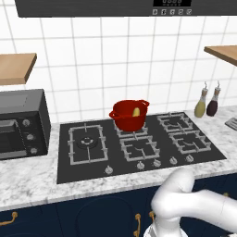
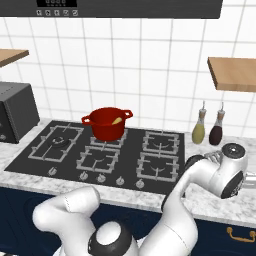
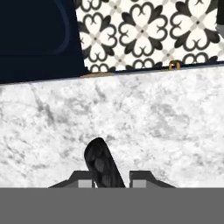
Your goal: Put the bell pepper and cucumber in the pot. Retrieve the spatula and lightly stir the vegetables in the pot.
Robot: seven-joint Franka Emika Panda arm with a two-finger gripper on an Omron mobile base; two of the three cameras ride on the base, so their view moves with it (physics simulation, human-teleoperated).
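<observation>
The red pot (image 1: 129,114) (image 2: 107,123) stands on the back middle burner of the stove. A yellow piece (image 1: 135,112) (image 2: 117,120), likely the bell pepper, shows inside it, and the pot wall hides anything else in there. At the counter's far right lies a grey flat head (image 1: 232,123), apparently the spatula's. My wrist (image 2: 232,171) hangs low over the counter right of the stove. In the hand view my gripper (image 3: 112,179) is close above the marble, its fingertips (image 3: 85,178) narrowly apart with a dark oblong piece (image 3: 103,162) filling the gap, seemingly the spatula's handle.
Two bottles (image 1: 206,102) (image 2: 208,128) stand behind the wrist, by the wall. A black oven (image 1: 21,122) sits left of the stove (image 1: 92,162). A wooden shelf (image 2: 232,72) hangs above the right counter. The counter's front edge (image 3: 131,73) and patterned floor (image 3: 144,30) show beyond the fingertips.
</observation>
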